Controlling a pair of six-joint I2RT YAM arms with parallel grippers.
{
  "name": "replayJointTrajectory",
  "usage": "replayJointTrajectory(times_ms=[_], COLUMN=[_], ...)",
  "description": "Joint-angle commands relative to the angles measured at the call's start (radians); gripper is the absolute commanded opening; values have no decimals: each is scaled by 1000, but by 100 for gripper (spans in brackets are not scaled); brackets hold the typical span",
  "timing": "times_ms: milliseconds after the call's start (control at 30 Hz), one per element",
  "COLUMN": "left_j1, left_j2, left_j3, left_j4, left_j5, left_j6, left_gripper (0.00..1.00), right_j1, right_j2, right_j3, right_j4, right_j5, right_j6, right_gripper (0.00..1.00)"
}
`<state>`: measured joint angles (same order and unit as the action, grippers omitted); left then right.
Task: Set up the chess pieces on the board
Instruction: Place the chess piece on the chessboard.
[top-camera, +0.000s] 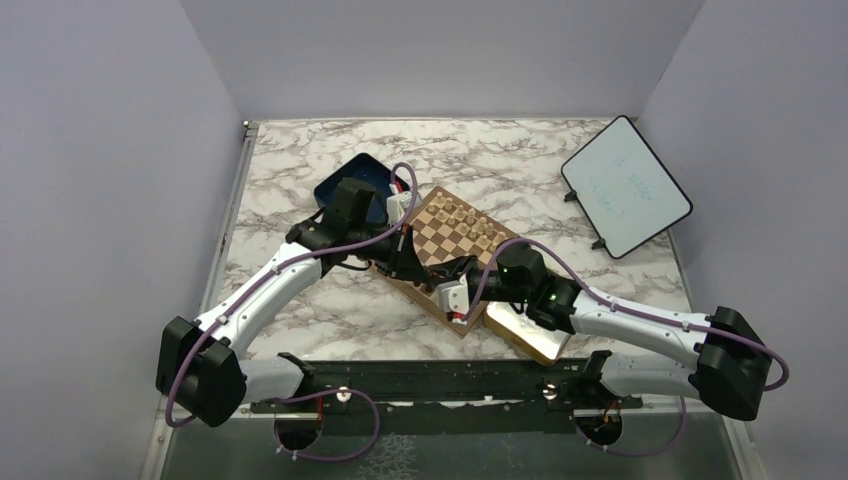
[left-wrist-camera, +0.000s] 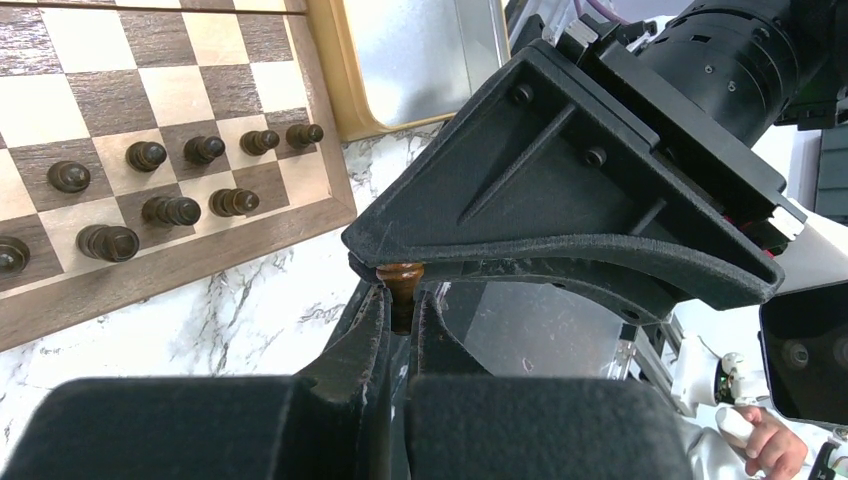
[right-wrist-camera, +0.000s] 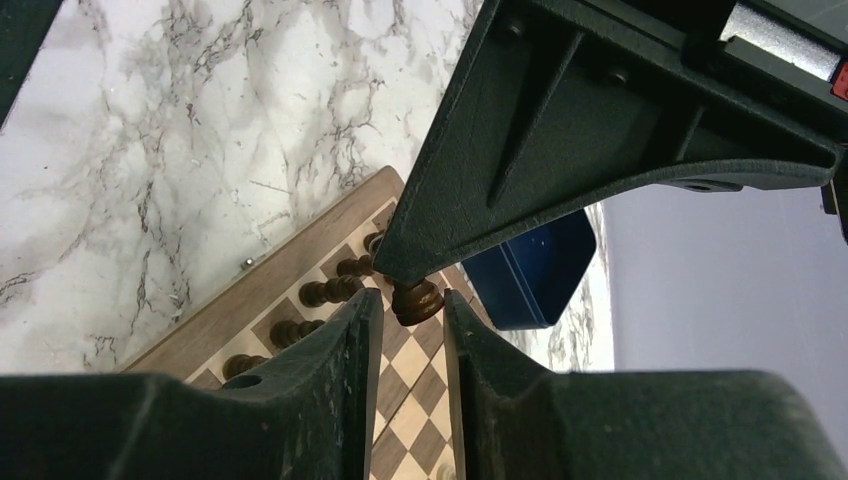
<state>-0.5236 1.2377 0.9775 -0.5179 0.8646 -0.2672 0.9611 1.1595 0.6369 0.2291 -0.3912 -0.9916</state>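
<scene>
Arms first, from above: my left arm and right arm both reach in and meet over the near-left side of the board. The board lies cornerwise in the middle of the bench. Pale pieces stand along its far side. A blue box sits just past the board's far-left side. A tray lies under my right forearm by the near corner, and a white panel rests well apart at the far right. From up here I cannot tell how either pair of fingers stands.

Left wrist: my left fingers are pinched shut on a dark piece. They clamp its slim part, and the wider end pokes out past the tips. The piece is in the air, near the board's border. One of my right fingers lies across just above that wide end. Other dark pieces stand in two rows on the squares along the board's edge, and the gold-rimmed tray lies just beside the board.

Right wrist: my right fingers are partly open, one on each side of the same piece and very close to it. I cannot tell whether they touch it. The tip of a left finger comes down onto the piece from above. Behind it, dark pieces line the board's edge, with the blue box beyond.
</scene>
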Motion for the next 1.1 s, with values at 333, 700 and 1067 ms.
replayJointTrajectory(times_ms=[333, 700, 1067], left_j1=[-6, -6, -6], left_j2=[31, 52, -6], left_j3=[8, 44, 136], left_j4=[4, 3, 14], left_j5=[31, -39, -221], left_j6=[11, -4, -72], left_gripper=[0, 3, 20], right_j1=[7, 7, 6], right_j2=[-18, -12, -35], right_j3=[40, 15, -52], right_j4=[-62, -21, 245], right_j5=[-54, -83, -33], right_j6=[-27, 78, 388], right_gripper=[34, 8, 1])
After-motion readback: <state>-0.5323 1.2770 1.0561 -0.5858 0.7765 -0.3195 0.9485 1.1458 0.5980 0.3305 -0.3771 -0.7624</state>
